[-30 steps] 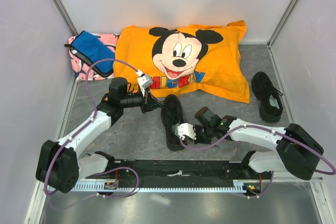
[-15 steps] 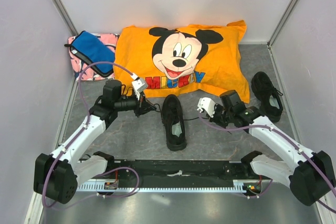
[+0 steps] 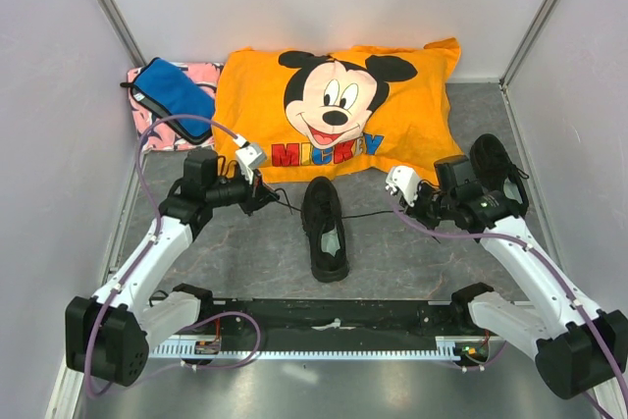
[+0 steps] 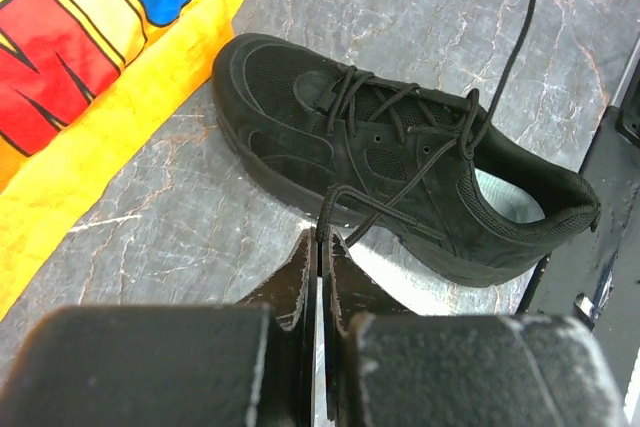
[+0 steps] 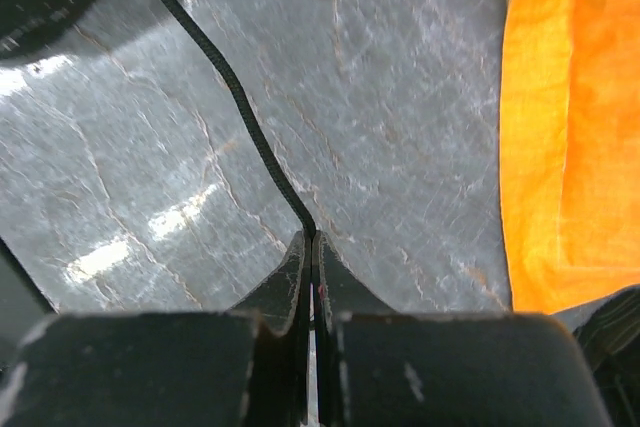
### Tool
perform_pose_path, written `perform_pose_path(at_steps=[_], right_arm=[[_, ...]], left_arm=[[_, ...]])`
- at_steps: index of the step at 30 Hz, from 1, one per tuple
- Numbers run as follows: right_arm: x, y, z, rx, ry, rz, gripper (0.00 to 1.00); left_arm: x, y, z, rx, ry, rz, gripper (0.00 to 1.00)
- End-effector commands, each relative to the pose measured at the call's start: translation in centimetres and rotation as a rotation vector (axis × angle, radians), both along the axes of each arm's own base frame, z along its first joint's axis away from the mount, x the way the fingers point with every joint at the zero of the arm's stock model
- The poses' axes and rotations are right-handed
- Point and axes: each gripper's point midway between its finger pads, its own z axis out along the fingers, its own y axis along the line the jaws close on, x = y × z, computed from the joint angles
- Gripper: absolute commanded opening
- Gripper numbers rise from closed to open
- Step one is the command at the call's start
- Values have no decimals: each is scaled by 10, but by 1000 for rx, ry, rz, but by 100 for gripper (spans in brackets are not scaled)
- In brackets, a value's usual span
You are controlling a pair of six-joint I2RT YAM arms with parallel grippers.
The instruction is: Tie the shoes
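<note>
A black low-top shoe (image 3: 325,227) lies on the grey table in front of the orange pillow; it fills the left wrist view (image 4: 400,172). My left gripper (image 3: 267,196) is left of the shoe, shut on a black lace (image 4: 345,209). My right gripper (image 3: 404,201) is right of the shoe, shut on the other lace (image 5: 235,107), which runs taut back to the shoe (image 3: 365,213). The second black shoe (image 3: 498,179) lies at the right, behind my right arm.
An orange Mickey pillow (image 3: 339,115) lies at the back; its edge shows in the right wrist view (image 5: 570,137). A blue pouch (image 3: 175,95) on a pink cloth sits at the back left. A black rail (image 3: 334,319) runs along the near edge. Walls close both sides.
My right gripper has swung from beside the shoe out to the right, drawing the lace taut. My left gripper has moved a little left with its lace.
</note>
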Motion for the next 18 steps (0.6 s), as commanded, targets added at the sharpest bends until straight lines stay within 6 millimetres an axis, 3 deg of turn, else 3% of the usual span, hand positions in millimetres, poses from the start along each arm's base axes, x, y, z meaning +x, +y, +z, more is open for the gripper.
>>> perform_pose_path(at_steps=[1,4,7,10,18], right_arm=[[-3,14,23,80,-6,38,0],[0,16,22,85,8,31,0],[5,12,15,57,14,5,0],[10,0,4,-4,11,-34,0],[-1,-33,-29,-133,32,-64,0]], left_arm=[[20,5,44,1,-154,12,2],[23,4,63,-9,-199,2,2],[25,7,67,7,-208,9,1],[28,15,56,57,-194,42,1],[36,38,21,163,-134,145,1]])
